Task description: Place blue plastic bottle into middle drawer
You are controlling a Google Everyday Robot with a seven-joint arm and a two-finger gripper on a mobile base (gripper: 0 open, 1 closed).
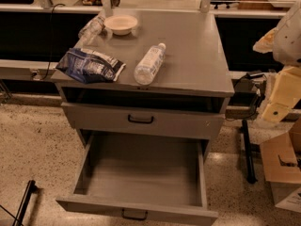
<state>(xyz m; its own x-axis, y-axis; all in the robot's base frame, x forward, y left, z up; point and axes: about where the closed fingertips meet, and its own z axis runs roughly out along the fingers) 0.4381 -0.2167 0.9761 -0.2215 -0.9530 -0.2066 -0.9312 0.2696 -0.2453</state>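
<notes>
— Speckled stone floor, dark counters behind, and a grey cabinet [197, 55] in the middle. What is on the left of its top?

— A blue snack bag [89, 66] lies at the front left corner, hanging a little over the edge. Behind it lies a thin clear bottle [91, 28], just beside a pale bowl [121, 24].

— And the blue plastic bottle [149, 63]?

— It lies on its side near the middle of the top, just right of the bag and apart from it. Its white cap points toward the back right and its base is near the front edge.

— The drawers?

— Below the top, the upper drawer [141, 119] is pushed in. Under it the middle drawer [141, 168] is pulled well out, with its grey floor showing and a black handle on its front.

— Where is the gripper [277, 108]?

— At the far right edge, past the cabinet's side, among the pale arm parts, well apart from the bottle. Its fingers are apart. A cardboard box [282, 168] sits below it.
</notes>
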